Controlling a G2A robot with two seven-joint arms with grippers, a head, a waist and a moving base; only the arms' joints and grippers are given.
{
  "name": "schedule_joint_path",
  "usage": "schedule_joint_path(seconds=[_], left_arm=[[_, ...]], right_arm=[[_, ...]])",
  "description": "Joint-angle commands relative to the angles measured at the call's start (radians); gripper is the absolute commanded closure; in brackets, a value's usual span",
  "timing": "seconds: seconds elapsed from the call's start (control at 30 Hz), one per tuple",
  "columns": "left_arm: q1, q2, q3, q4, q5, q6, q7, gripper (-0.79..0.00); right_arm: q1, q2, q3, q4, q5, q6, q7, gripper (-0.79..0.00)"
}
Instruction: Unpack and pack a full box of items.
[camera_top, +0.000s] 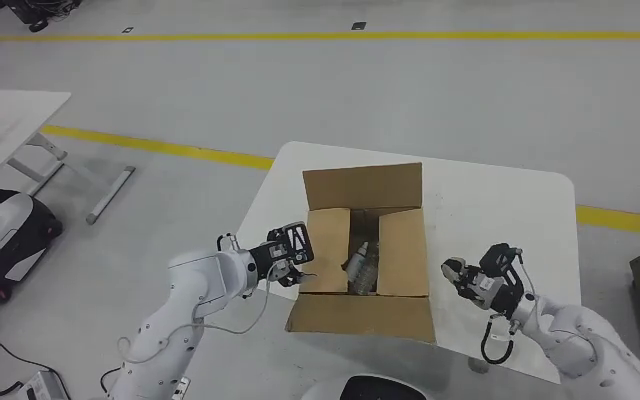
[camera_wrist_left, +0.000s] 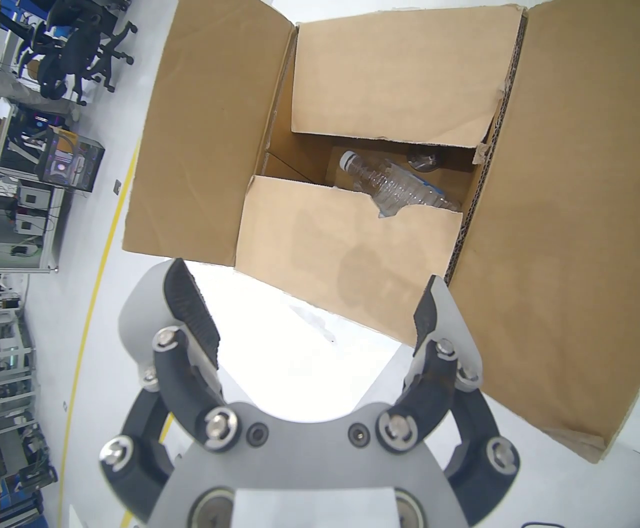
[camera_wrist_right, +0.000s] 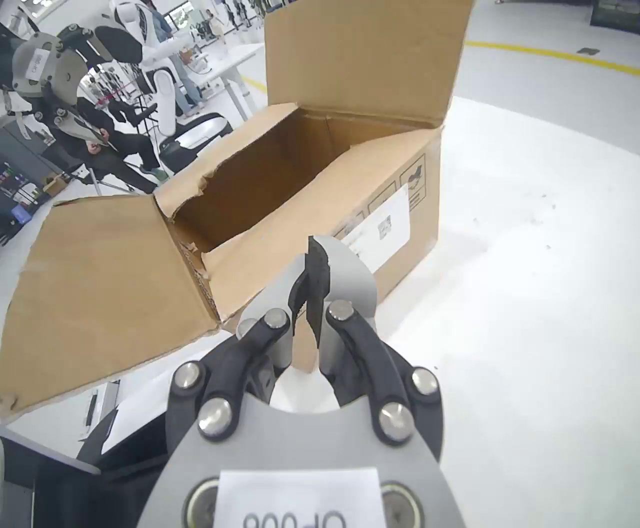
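A clear plastic bottle (camera_wrist_left: 395, 187) lies inside the open box (camera_top: 360, 187), probably light, slick and crushable, best gripped mid-body; the left hand (camera_wrist_left: 302, 280) hangs released beside the box, the right hand (camera_wrist_right: 314, 272) clenched empty opposite.

My top camera sits high above my arms and looks down from far off on the white table with round corners (camera_top: 500, 210) and the brown cardboard box with open flaps (camera_top: 363, 186). My left wrist camera sits just behind my left pincer (camera_wrist_left: 305, 280) and looks down into the box from close by. My right wrist camera sits behind my right pincer (camera_wrist_right: 312, 270), low and near, facing the box's side. All three see the box.
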Motion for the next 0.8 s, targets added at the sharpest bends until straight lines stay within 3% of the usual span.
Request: schedule_joint_path(seconds=[0.0,0.3,0.53,0.67,0.77], left_arm=[[0.0,0.0,0.0,0.0,0.0,0.0,0.0,-0.785],[0.0,0.0,0.0,0.0,0.0,0.0,0.0,-0.785],[0.0,0.0,0.0,0.0,0.0,0.0,0.0,-0.785],[-0.002,0.0,0.014,-0.007,-0.01,0.045,-0.001,-0.785],[-0.016,-0.006,0.052,-0.011,-0.04,0.158,-0.104,-0.785]], right_arm=[[0.008,-0.011,-0.032,0.012,0.005,0.01,0.011,0.0],[0.052,-0.061,-0.155,0.071,-0.001,-0.007,0.024,0.0],[0.041,-0.074,-0.188,0.046,-0.013,-0.058,0.018,0.0],[0.014,-0.056,-0.118,0.011,-0.04,0.005,-0.019,0.0],[-0.022,-0.029,-0.023,-0.045,-0.059,0.05,-0.032,0.0]])
